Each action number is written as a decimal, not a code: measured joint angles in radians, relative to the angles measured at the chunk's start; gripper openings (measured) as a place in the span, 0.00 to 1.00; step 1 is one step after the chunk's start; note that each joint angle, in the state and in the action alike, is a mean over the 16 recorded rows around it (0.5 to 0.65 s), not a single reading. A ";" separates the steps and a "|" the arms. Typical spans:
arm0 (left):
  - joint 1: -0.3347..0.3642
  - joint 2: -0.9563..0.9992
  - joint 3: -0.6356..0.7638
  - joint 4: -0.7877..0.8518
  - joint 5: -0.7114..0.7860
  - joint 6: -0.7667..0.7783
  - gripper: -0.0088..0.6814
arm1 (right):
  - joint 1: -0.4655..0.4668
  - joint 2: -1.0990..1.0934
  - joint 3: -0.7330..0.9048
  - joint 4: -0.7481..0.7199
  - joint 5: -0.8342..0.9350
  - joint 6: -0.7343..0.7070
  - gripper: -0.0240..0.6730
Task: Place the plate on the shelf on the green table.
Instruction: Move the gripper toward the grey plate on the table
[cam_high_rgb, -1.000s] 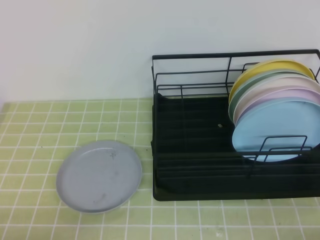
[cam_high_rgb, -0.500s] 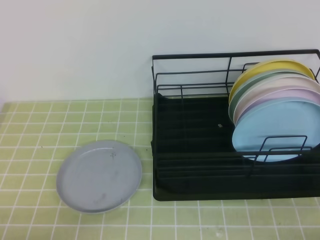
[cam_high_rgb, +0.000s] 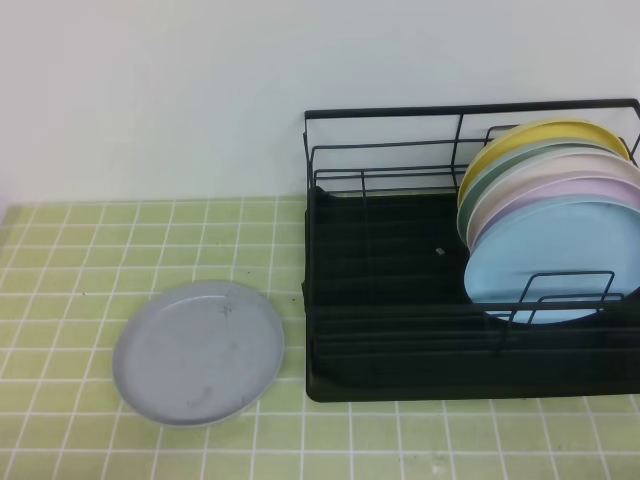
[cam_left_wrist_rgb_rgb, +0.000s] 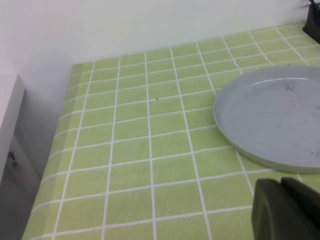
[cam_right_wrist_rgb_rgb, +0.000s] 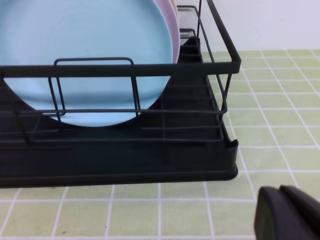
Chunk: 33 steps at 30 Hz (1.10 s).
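Pale grey plate (cam_high_rgb: 198, 352) lying flat and upright on the green tiled table (cam_high_rgb: 60, 300), left of the black wire dish rack (cam_high_rgb: 400, 340) and near its left edge but not touching; faint dark specks across the plate's face; shallow raised rim all round.

In the rack's right half, 5 plates standing on edge, tilted and overlapping: yellow plate (cam_high_rgb: 530, 137) at the back, then dark green plate (cam_high_rgb: 497, 168), pale pink plate (cam_high_rgb: 590, 163), lilac plate (cam_high_rgb: 560, 192), and light blue plate (cam_high_rgb: 550, 262) at the front, held behind a low wire loop; left half of the ridged tray bare; raised wire back rail along the white wall (cam_high_rgb: 200, 90).

From the left wrist view: grey plate (cam_left_wrist_rgb_rgb: 275, 117) at right, cut by the frame edge, resting on the tiles (cam_left_wrist_rgb_rgb: 130, 150); only a dark corner of the left gripper (cam_left_wrist_rgb_rgb: 286, 210) at bottom right, apart from the plate; finger spread impossible to tell.

From the right wrist view: front right corner of the rack (cam_right_wrist_rgb_rgb: 150, 150) close up, light blue plate (cam_right_wrist_rgb_rgb: 85, 55) behind the wire, lilac rim (cam_right_wrist_rgb_rgb: 170, 30) just behind it; dark bit of the right gripper (cam_right_wrist_rgb_rgb: 287, 212) at bottom right over the tiles (cam_right_wrist_rgb_rgb: 280, 110), clear of the rack; finger spread likewise impossible to tell.
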<state>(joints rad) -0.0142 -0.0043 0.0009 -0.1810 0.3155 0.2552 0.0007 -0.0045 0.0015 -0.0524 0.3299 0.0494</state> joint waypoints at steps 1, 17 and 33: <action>0.000 0.000 0.000 0.000 0.000 0.000 0.01 | 0.000 0.000 0.000 -0.001 0.000 0.000 0.03; 0.000 0.001 0.000 0.035 -0.148 0.007 0.01 | 0.000 0.000 0.000 -0.156 -0.149 -0.004 0.03; 0.000 0.001 0.000 0.058 -0.434 0.019 0.01 | 0.000 0.000 -0.001 -0.196 -0.679 0.049 0.03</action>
<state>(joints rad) -0.0142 -0.0033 0.0008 -0.1228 -0.1188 0.2741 0.0007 -0.0045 0.0008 -0.2488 -0.3494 0.0984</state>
